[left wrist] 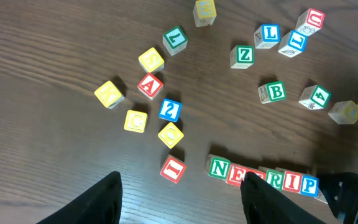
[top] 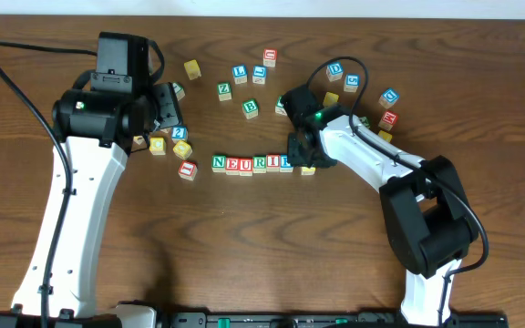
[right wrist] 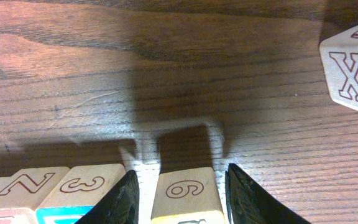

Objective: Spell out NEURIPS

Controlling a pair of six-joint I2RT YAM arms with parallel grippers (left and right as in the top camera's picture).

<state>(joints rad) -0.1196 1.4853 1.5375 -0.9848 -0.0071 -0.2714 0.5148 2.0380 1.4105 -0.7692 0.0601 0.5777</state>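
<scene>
Two arms are over the brown table point(top: 262, 264), and the thing to watch is the row of blocks point(top: 252, 164) in the middle. The left arm point(top: 71, 210) stands well off to the left of the row. The right arm point(top: 381, 173) reaches in to the row's right-hand end.

The row reads N, E, U, R, I, P, the six blocks side by side, green N at the far end from the right arm.

The left claw point(left wrist: 183, 186) hangs up and to the left of the row, fingers spread wide with nothing between them, so it's released. The right claw point(right wrist: 182, 199) is right down at table level, just past the P. Its dark fingers point(right wrist: 120, 199) bracket a yellowish block point(right wrist: 185, 193), and a thin sliver of wood shows on either side. It's not pinching the block. A narrow gap separates that block from the P.

Loose blocks point(top: 176, 141) are scattered to the left of the row, with a red I block point(top: 187, 169) nearest the N. Beyond the row's right end sits an X block point(right wrist: 353, 74), tilted.
</scene>
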